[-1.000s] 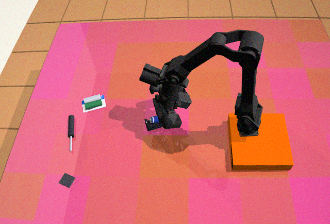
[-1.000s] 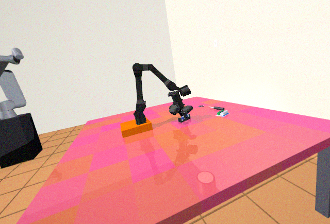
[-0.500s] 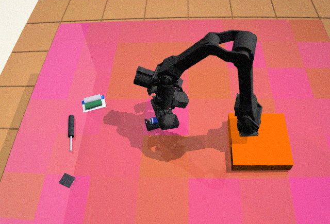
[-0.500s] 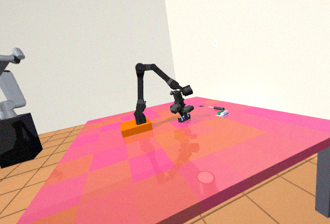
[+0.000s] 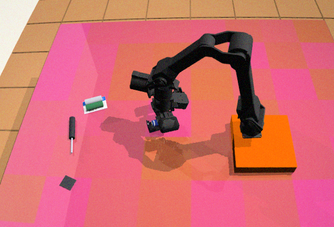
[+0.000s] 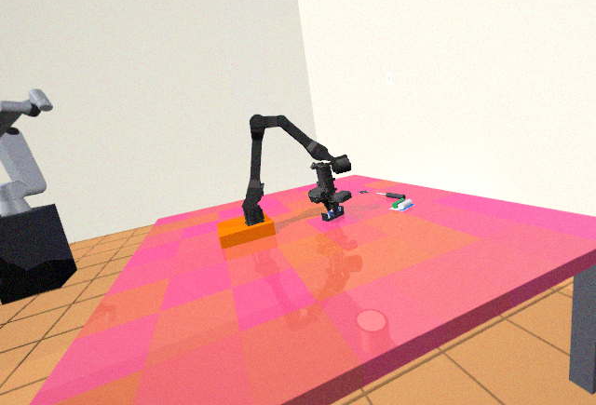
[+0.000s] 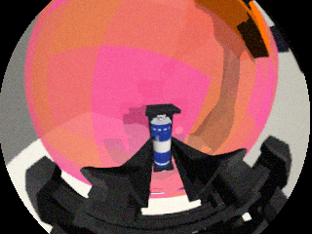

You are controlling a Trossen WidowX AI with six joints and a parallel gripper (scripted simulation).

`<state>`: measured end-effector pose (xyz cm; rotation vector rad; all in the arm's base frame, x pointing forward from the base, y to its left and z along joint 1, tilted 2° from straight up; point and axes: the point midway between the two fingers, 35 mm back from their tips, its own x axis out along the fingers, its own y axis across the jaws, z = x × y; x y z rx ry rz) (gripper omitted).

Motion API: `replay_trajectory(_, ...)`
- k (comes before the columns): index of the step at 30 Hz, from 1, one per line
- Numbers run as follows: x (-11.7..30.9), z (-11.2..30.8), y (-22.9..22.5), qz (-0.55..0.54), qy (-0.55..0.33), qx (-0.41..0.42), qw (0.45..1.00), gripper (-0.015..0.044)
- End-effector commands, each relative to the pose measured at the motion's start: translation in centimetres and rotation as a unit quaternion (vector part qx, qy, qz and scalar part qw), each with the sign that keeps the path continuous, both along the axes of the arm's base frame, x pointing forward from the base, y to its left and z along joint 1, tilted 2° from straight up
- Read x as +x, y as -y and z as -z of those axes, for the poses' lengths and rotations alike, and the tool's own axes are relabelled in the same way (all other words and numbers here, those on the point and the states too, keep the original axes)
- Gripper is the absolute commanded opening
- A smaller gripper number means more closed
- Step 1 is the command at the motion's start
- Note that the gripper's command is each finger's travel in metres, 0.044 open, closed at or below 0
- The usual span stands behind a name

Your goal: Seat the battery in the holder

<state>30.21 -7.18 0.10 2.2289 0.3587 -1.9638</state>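
Note:
The blue battery (image 5: 154, 122) (image 7: 162, 145) with a white band lies lengthwise in line with the black holder (image 5: 153, 129) (image 6: 331, 216) (image 7: 163, 108). Its silver terminal end shows right beside the holder's lip in the wrist view. Whether that end is fully under the lip cannot be told. The spring and the contact at the flat end are hidden. My gripper (image 7: 161, 139) points down over the holder and is shut on the battery, one finger on each side. In the top view the gripper body covers much of the battery and holder.
A green cylinder (image 5: 94, 105) (image 6: 398, 204) and a white cylinder (image 5: 93, 99) (image 6: 405, 204) lie on a small white-and-blue tray (image 5: 86, 111). A black-handled screwdriver (image 5: 72, 128) (image 6: 395, 195) and a dark square (image 5: 67, 182) lie beyond. The arm stands on an orange block (image 5: 265, 148) (image 6: 246, 236).

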Motion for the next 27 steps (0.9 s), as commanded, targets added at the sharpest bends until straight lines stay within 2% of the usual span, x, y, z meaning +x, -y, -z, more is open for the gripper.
replay_trajectory(1,-0.28,0.38,-0.02,0.001,-0.025,-0.004,1.0,0.0078)
replay_trajectory(27,0.44,0.22,-0.3,-0.006,-0.071,-0.022,0.997,0.0078)
